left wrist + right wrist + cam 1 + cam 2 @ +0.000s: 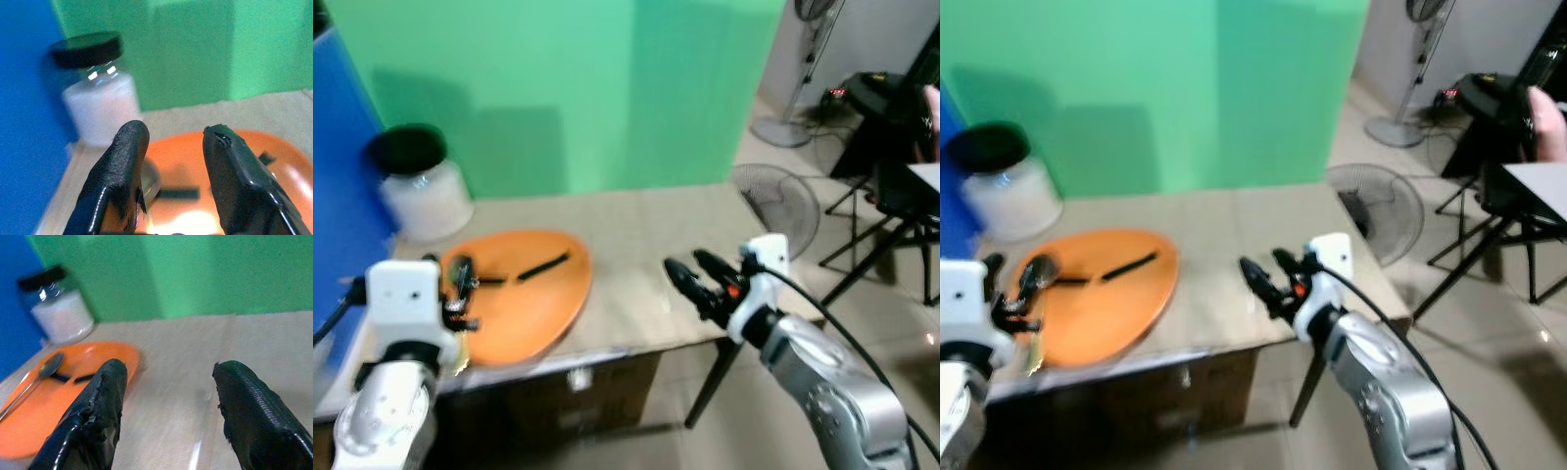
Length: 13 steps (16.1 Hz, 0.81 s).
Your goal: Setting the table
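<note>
An orange plate lies on the left part of the beige table. A metal spoon rests on the plate's left side, and a thin black stick lies across the plate's middle. My left gripper hovers open at the plate's left edge, well above the spoon. To the right of the plate, my right gripper is held open over bare tabletop near the front edge, with nothing between its fingers.
A jar of white contents with a black lid stands behind the plate by a blue panel. A green backdrop rises behind the table. Right of the table stand a floor fan, black stands and a person's hand.
</note>
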Motion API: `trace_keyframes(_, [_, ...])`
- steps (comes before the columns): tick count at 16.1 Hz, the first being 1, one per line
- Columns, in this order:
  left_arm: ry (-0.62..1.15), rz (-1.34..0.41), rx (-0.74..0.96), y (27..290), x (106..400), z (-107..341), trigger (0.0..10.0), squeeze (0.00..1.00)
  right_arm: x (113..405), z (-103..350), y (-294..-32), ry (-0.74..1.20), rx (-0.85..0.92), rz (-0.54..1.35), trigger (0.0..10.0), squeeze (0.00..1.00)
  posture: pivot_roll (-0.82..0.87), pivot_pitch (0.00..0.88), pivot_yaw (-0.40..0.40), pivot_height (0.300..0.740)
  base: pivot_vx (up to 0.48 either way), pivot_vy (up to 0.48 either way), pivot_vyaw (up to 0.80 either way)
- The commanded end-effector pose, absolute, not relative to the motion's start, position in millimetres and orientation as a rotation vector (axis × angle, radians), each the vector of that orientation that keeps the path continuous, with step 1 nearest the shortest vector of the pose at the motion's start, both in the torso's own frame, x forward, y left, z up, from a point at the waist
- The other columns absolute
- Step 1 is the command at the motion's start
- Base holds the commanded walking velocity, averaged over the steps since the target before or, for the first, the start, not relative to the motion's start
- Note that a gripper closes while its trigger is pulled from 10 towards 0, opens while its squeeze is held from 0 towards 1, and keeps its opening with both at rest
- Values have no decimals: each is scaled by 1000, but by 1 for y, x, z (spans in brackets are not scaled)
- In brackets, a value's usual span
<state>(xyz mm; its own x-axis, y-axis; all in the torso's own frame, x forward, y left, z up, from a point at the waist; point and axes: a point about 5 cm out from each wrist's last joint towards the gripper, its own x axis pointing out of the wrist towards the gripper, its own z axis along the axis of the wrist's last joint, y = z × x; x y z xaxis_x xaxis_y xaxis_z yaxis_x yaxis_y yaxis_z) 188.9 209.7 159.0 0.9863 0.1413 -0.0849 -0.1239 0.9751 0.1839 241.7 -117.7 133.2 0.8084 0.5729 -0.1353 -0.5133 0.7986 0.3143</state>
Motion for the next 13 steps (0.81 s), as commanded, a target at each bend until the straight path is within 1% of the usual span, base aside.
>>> trace_keyframes(1, [110,109,166,205,190,157,10000,0,242,134,-124,233,248,577,10000,0,-8,0,-4,740,0,0,0])
trace_keyframes(3, [160,79,187,203,187,149,10000,0,242,134,-122,249,216,631,10000,0,-9,0,-4,740,0,0,0])
trace_keyframes(5, [223,110,200,210,190,142,10000,0,241,137,-120,259,178,725,10000,0,-16,0,-12,740,0,0,0])
trace_keyframes(6, [240,122,203,214,192,140,10000,1000,241,139,-119,258,167,754,10000,0,-17,0,-15,740,0,0,0])
trace_keyframes(9, [267,125,208,221,199,141,10000,1000,246,145,-126,257,178,778,10000,0,-25,0,-27,740,0,0,0])
trace_keyframes(10, [277,129,212,223,201,140,10000,1000,247,146,-127,258,178,786,10000,239,-28,0,-30,740,0,0,0])
trace_keyframes(11, [283,125,205,225,204,140,10000,1000,248,147,-128,259,174,799,10000,737,-30,0,-34,740,0,0,0])
trace_keyframes(12, [286,115,203,225,206,140,10000,1000,248,148,-129,260,169,813,10000,1000,-31,0,-38,740,0,0,0])
trace_keyframes(13, [292,103,190,226,212,140,10000,1000,249,149,-130,265,156,838,10000,1000,-34,0,-42,740,0,0,0])
